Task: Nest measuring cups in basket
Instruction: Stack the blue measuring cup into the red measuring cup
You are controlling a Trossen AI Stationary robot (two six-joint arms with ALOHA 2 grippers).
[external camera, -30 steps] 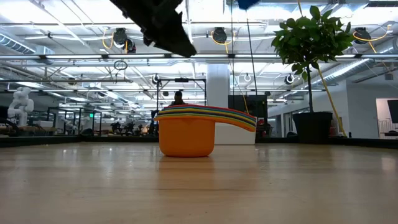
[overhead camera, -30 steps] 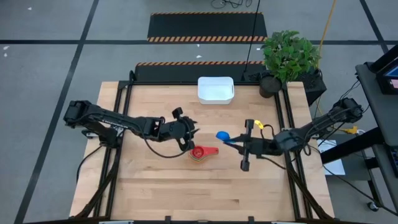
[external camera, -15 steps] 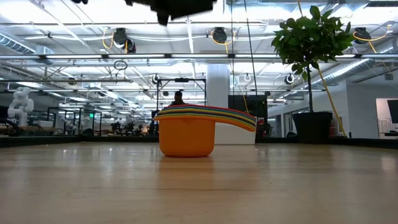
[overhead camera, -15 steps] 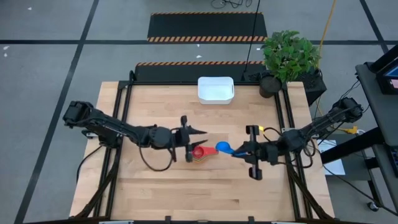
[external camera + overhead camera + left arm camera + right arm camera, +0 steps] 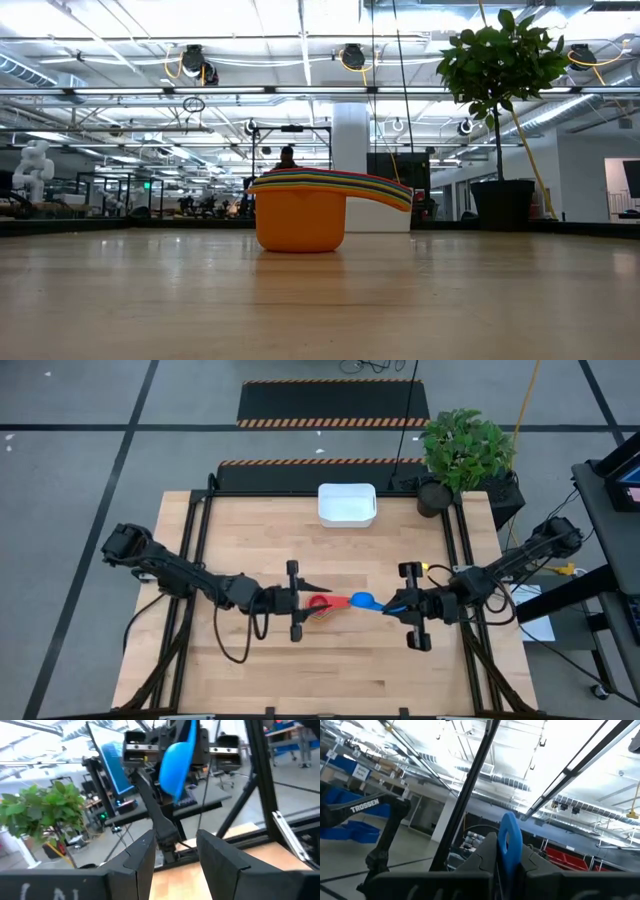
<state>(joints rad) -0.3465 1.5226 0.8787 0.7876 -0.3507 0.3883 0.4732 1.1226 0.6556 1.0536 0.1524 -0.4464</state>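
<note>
- High view is showing the right gripper [image 5: 388,606] clenched on the blue cup [image 5: 362,599], lifted near the nested cup stack [image 5: 320,603] at mid-desk [image 5: 250,670].
- Left gripper [image 5: 312,603] is hovering released at the stack.
- You are holding cup up for the left gripper to take; let it grip before releasing.
- Basket [image 5: 347,504] is sitting well apart.

Two dark jointed arms, looping black cables, white TROSSEN lettering

I can read one word, "TROSSEN", in white letters along the left arm [image 5: 370,806] seen in my right wrist view. Faint white marks sit on the left gripper's body in my left wrist view, but I cannot read them.
</note>
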